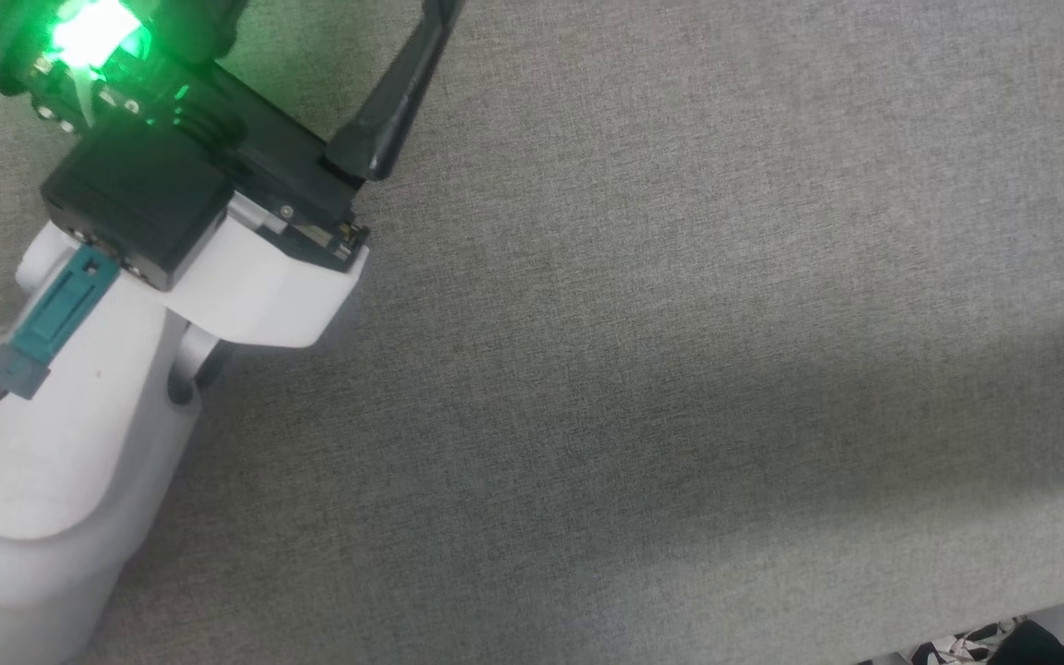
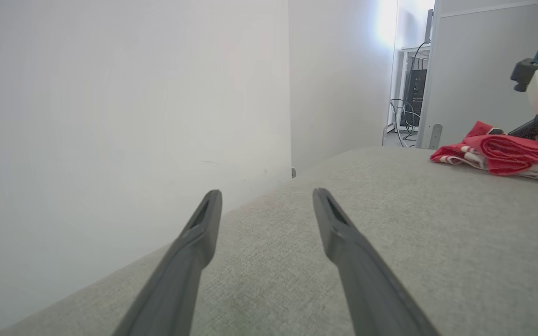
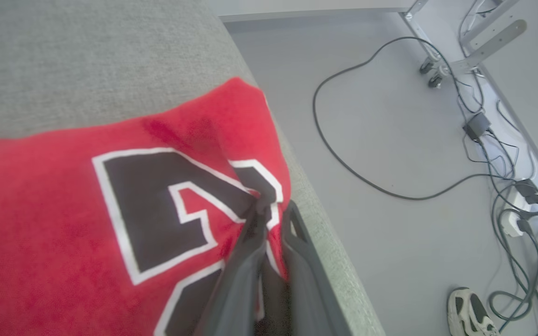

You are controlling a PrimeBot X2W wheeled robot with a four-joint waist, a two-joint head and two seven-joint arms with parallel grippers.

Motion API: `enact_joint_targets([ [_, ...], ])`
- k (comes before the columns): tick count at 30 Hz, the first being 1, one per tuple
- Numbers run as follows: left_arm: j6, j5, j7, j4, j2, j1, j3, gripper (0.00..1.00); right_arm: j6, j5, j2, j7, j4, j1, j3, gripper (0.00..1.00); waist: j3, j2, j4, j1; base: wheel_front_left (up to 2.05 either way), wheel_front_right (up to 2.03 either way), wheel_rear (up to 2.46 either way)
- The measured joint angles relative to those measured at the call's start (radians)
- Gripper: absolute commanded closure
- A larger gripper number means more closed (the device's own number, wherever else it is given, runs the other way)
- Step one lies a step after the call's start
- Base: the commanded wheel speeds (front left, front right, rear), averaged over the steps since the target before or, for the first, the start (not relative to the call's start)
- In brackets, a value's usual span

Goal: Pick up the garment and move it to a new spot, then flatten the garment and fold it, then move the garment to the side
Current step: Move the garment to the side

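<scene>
Currently I log the task as at its last step. The right gripper has its fingers drawn almost together, with a fold of the garment pinched between them at the dark, white-outlined lettering. The garment lies in a folded bundle at the edge of the grey padded surface, beside the drop to the floor, where cables and a shoe lie. I cannot tell whether the cloth is lifted off the surface. The left gripper is spread wide and holds nothing. It hangs low over bare surface, well apart from the garment. Judgement: the grasp is made and the relocation is already done. Flattening and folding are done, and the move to the side is all but finished. The bundle shows a fold I would accept.
</scene>
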Motion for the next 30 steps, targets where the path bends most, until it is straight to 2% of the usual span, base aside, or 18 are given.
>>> enact_joint_targets([
  [9, 0.0, 0.017, 0.0, 0.013, 0.006, -0.009, 0.002, 0.0, 0.0, -0.03, 0.026, -0.091, 0.157, -0.082, 0.062, 0.99, -0.012, 0.0, -0.007, 0.0, 0.0, 0.0, 0.0],
  [11, 0.0, 0.017, 0.0, 0.023, 0.001, -0.006, 0.002, 0.0, 0.0, -0.03, 0.026, -0.106, 0.179, -0.084, 0.084, 0.42, -0.025, 0.0, -0.008, 0.0, 0.0, 0.0, 0.0],
  [12, 0.0, 0.017, 0.0, 0.027, -0.002, -0.003, 0.002, 0.0, 0.0, -0.03, 0.025, -0.113, 0.19, -0.084, 0.097, 0.0, -0.032, 0.0, -0.008, 0.0, 0.0, 0.0, 0.0],
  [21, 0.0, 0.015, 0.0, 0.062, -0.068, 0.088, 0.044, 0.0, 0.0, -0.002, -0.023, -0.186, 0.219, -0.065, 0.185, 0.0, -0.135, 0.0, 0.019, 0.0, 0.0, 0.0, 0.0],
  [30, 0.0, -0.018, 0.0, 0.113, -0.137, 0.321, 0.152, 0.0, 0.0, 0.051, 0.041, -0.278, 0.121, 0.067, 0.349, 0.0, -0.294, 0.0, 0.076, 0.0, 0.0, 0.0, 0.0],
])
